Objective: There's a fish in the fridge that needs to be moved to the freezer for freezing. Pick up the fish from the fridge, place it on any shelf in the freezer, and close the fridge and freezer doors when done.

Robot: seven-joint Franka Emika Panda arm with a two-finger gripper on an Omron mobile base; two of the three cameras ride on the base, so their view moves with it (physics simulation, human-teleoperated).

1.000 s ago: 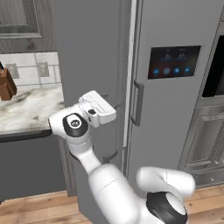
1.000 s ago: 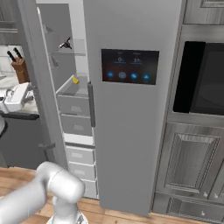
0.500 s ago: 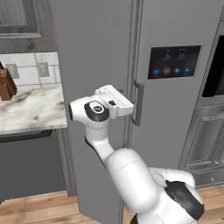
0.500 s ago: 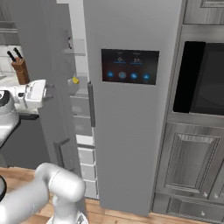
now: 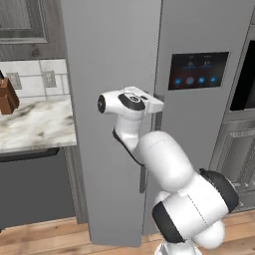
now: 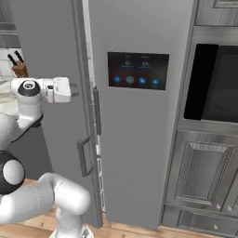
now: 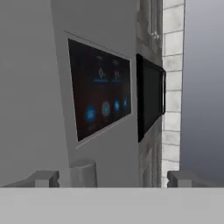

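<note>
The plain grey freezer door stands almost shut, with a thin gap left beside the fridge door. The fridge door looks shut and carries a dark display panel. My gripper is open with nothing between its fingers. It rests against the freezer door's outer face, close to the free edge and above the handle. The fish and the shelves are hidden behind the doors.
A marble counter with a brown knife block lies left of the unit. A dark built-in oven and grey cabinet fronts stand to the right. The floor is wood.
The freezer door has swung from open to nearly shut, hiding its shelves and bins. My arm has moved right with it, the hand staying on the door's face.
</note>
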